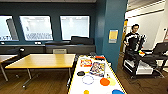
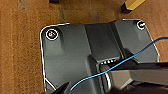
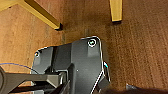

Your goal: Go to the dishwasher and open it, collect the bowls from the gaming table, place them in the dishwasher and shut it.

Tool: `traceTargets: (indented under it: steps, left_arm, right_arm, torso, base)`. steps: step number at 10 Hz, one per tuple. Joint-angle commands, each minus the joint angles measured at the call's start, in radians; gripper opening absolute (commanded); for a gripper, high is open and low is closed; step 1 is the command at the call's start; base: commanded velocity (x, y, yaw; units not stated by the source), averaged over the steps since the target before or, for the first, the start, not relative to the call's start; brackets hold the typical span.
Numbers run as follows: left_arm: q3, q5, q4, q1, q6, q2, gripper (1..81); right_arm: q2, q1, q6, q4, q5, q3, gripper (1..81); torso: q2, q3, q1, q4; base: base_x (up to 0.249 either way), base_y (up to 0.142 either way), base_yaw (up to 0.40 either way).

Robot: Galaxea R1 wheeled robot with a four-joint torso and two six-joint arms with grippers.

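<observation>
Gaming table (image 1: 75, 86) ahead, bowls (image 1: 104, 81) on top; end effector state: cannot tell.

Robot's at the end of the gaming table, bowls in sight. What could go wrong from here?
1. The orange-red bowl and the dark bowl lie close to flat colourful boxes and a clear ring; a grasp may hit the wrong item or knock it.
2. Yellow table legs stand near the robot's base on the floor; driving closer risks a bump.
3. The person and cart stand to the right.
</observation>
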Motion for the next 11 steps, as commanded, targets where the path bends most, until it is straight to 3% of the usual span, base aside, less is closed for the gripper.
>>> traceTargets:
  steps: [1,2,6,7,8,11]
  left_arm:
    - [0.003,0.046,-0.004,-0.054,-0.001,0.0,81.1]
    - [0.003,0.046,-0.004,-0.054,-0.001,0.001,81.1]
    - [0.001,0.043,-0.004,-0.055,-0.001,0.008,81.1]
    - [0.001,0.043,-0.004,-0.054,-0.001,0.006,81.1]
    - [0.001,0.043,-0.005,-0.055,-0.001,0.005,81.1]
    - [0.001,0.043,-0.005,-0.056,-0.002,0.005,81.1]
  right_arm:
    - [-0.279,0.041,0.084,0.012,0.087,0.211,81.1]
    - [-0.319,0.043,0.085,0.013,0.103,0.239,81.1]
    - [-0.451,0.089,0.167,0.012,0.133,0.324,81.1]
    - [-0.487,0.116,0.203,0.013,0.138,0.339,81.1]
    - [-0.523,0.15,0.246,0.014,0.137,0.354,81.1]
    - [-0.606,0.292,0.349,0.007,0.1,0.39,81.1]
  torso:
    - [0.0,-0.185,0.0,0.0]
    - [0.0,-0.12,0.0,0.0]
    - [0.001,-0.244,0.0,0.0]
    - [0.001,-0.251,0.0,0.0]
    - [0.001,-0.219,0.0,0.0]
    - [0.002,-0.233,0.001,0.0]
  base:
    - [0.0,0.0,0.0]
    - [0.0,0.0,0.0]
    - [0.0,0.0,0.0]
    - [0.0,0.0,0.0]
    - [0.0,0.0,0.0]
    - [0.0,0.0,0.0]
